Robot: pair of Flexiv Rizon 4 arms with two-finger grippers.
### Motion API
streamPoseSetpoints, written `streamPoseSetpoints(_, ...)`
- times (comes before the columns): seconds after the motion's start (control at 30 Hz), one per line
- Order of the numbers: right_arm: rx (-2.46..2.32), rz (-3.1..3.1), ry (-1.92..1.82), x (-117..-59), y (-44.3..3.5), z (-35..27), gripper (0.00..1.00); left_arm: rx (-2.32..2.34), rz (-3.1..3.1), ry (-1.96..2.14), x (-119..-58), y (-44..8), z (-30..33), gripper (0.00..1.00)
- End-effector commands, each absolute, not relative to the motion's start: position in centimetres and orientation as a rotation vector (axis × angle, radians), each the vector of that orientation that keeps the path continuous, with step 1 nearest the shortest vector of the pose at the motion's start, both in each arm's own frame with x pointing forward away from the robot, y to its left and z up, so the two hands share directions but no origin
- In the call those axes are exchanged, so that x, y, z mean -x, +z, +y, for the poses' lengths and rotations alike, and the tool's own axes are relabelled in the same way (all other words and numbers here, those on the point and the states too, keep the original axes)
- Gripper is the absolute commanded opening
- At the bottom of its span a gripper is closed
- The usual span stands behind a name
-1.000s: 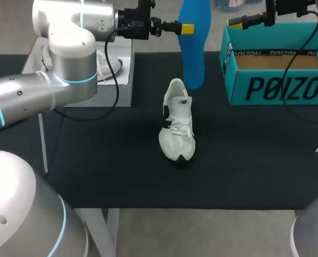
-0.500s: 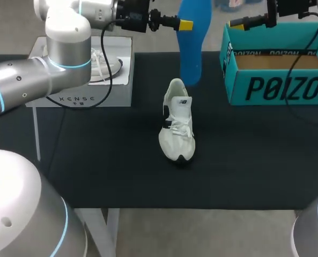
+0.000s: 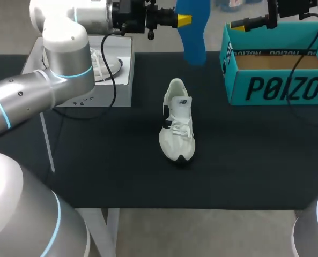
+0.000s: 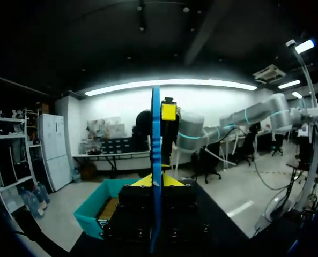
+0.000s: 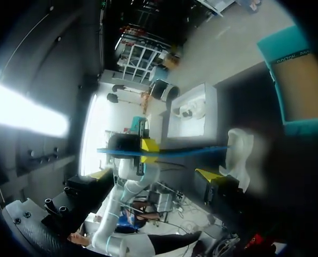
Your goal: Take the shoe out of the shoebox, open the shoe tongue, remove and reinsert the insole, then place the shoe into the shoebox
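Top centre: the left gripper (image 3: 184, 20) is clamped on a blue insole (image 3: 194, 43) that hangs upright. The white shoe (image 3: 177, 120) lies mid-frame on the black table (image 3: 110, 155). Upper right: the right gripper (image 3: 233, 24), fingers spread and empty, is by the teal shoebox (image 3: 276, 88).

Left pincer (image 3: 184, 20) held high, clamped on insole (image 3: 194, 38); right pincer (image 3: 234, 24) raised, fingers apart

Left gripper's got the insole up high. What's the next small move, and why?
Probably turn the left gripper with the blue insole toward the open right gripper, to hand it over: the insole is fully out, hanging clear above the table, and the shoe stands free outside the shoebox.
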State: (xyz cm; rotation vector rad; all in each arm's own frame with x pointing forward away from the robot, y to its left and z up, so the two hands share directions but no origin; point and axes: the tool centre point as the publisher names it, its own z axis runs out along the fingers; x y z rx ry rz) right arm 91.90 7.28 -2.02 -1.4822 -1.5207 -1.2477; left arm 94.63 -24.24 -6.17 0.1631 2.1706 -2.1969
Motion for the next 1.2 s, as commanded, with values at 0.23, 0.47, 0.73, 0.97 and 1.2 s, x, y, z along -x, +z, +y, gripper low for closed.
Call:
streamPoseSetpoints(0.23, 1.482, -1.519, -1.244, -92.0, -2.1, 7.4, 1.0, -0.497, 1.831, -1.988, -91.9, -4.9, -24.7, 0.0)
streamPoseSetpoints(0.47, 1.484, -1.519, -1.239, -92.0, -2.2, 7.3, 1.0, -0.497, 1.831, -1.988, -91.9, -4.9, -24.7, 0.0)
streamPoseSetpoints(0.73, 1.482, -1.522, -1.231, -91.9, -2.2, 7.1, 1.0, -0.567, 1.807, -1.879, -92.1, -4.9, -24.7, 0.0)
streamPoseSetpoints(0.97, 1.491, -1.508, -1.236, -91.5, -2.5, 6.4, 1.0, -0.873, 1.49, -1.519, -91.5, -3.6, -24.8, 0.0)
streamPoseSetpoints(1.2, 1.497, -1.495, -1.24, -91.3, -2.8, 5.9, 1.0, -0.873, 1.49, -1.519, -91.5, -3.6, -24.8, 0.0)
